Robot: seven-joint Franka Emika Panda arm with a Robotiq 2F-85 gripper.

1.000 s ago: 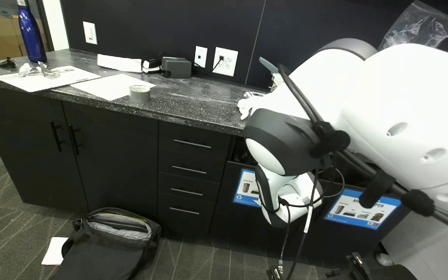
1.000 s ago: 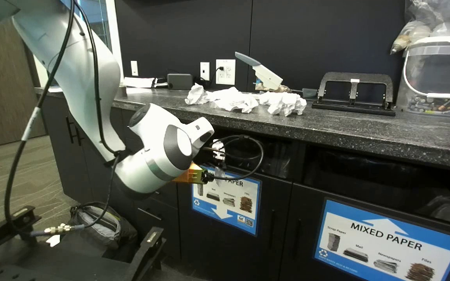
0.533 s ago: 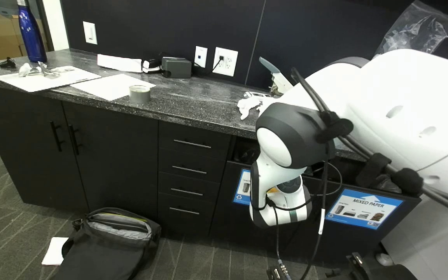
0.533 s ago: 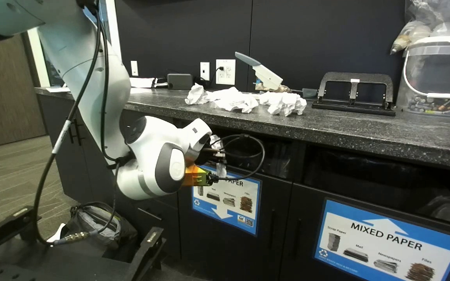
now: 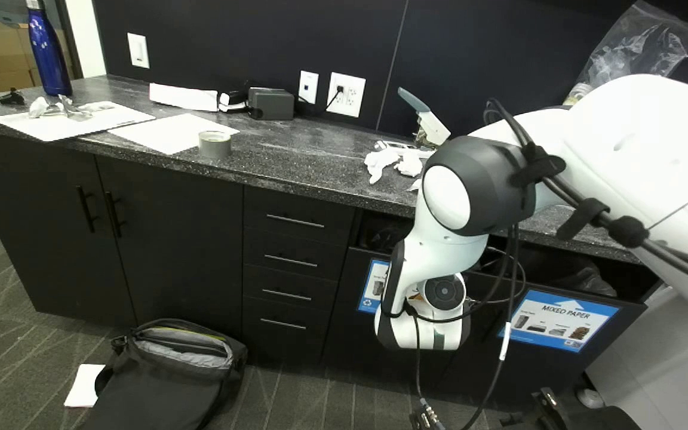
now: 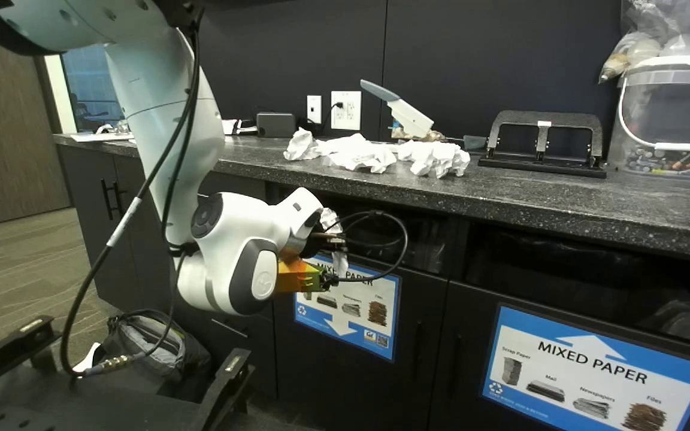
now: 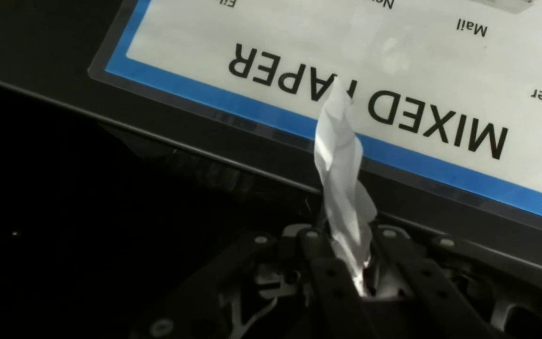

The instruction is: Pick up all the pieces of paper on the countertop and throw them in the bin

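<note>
My gripper (image 7: pixel 352 233) is shut on a crumpled strip of white paper (image 7: pixel 339 155), which sticks out beyond the fingertips in the wrist view. In an exterior view the gripper (image 6: pixel 334 240) is below the countertop edge, in front of a bin's MIXED PAPER label, with the held paper (image 6: pixel 340 264) showing. Several crumpled white papers (image 6: pixel 357 154) lie on the dark countertop (image 6: pixel 530 191) above it. Some also show in an exterior view (image 5: pixel 381 162), partly hidden by the arm. The bin front (image 7: pixel 271 172) and its dark opening (image 7: pixel 87 197) are close to the fingers.
A second MIXED PAPER bin (image 6: pixel 596 371) stands alongside. A hole punch (image 6: pixel 541 140), a white-handled tool (image 6: pixel 408 117) and a clear bucket (image 6: pixel 668 114) stand on the counter. Flat sheets (image 5: pixel 171 132) and a tape roll (image 5: pixel 214 145) lie farther along. A bag (image 5: pixel 171 376) lies on the floor.
The arm's upper links have swung, uncovering more crumpled paper and the second bin in an exterior view. The gripper has shifted only slightly, still holding the paper.
</note>
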